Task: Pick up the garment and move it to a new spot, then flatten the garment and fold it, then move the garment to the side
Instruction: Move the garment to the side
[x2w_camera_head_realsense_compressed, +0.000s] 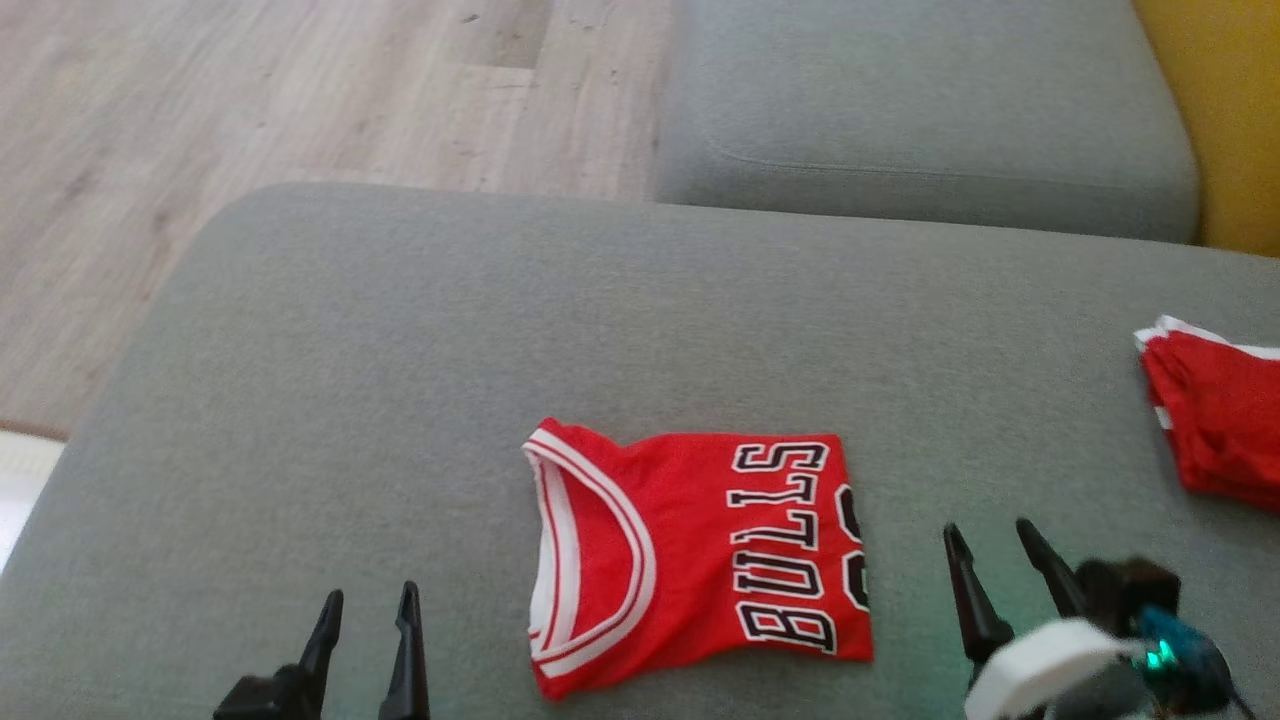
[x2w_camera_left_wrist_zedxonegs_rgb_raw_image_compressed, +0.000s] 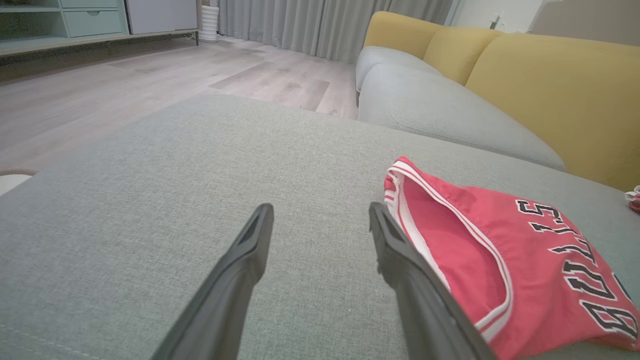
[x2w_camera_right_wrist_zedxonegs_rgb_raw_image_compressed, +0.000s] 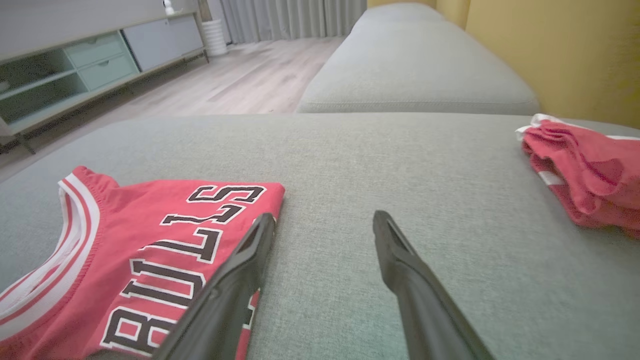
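Ok so here's where I'm at. The jersey (x2w_camera_head_realsense_compressed: 700, 550) sits on the grey cushion (x2w_camera_head_realsense_compressed: 400, 330), in the middle of the cushion's near edge. It looks folded to me: a compact red rectangle lying pretty flat, collar toward the cushion's left side, BULLS lettering toward its right. So I reckon the fold part is done and what's left is shifting it to the side.

Both pincers are empty. My left pincer (x2w_camera_head_realsense_compressed: 371, 592) hovers low over the cushion's near-left part, fingers spread apart with nothing between them. From the left wrist camera one finger overlaps the collar edge, but I can't tell if it's actually touching cloth. My right pincer (x2w_camera_head_realsense_compressed: 990, 527) is over the cushion's near-right part, fingers wide apart too, just bare grey fabric between them.

Why sit like that? My guess is that with one pincer on each side of the bundle, I can come in at both short edges at once and lift without the fold flopping open. A one-sided grab would probably let the layers slide.

There's another red garment (x2w_camera_head_realsense_compressed: 1215, 420), kinda rumpled, at the cushion's right edge. That looks like the "side" spot, but that's only my read. If I drag instead of lift, the cushion's weave could catch the bottom layer.
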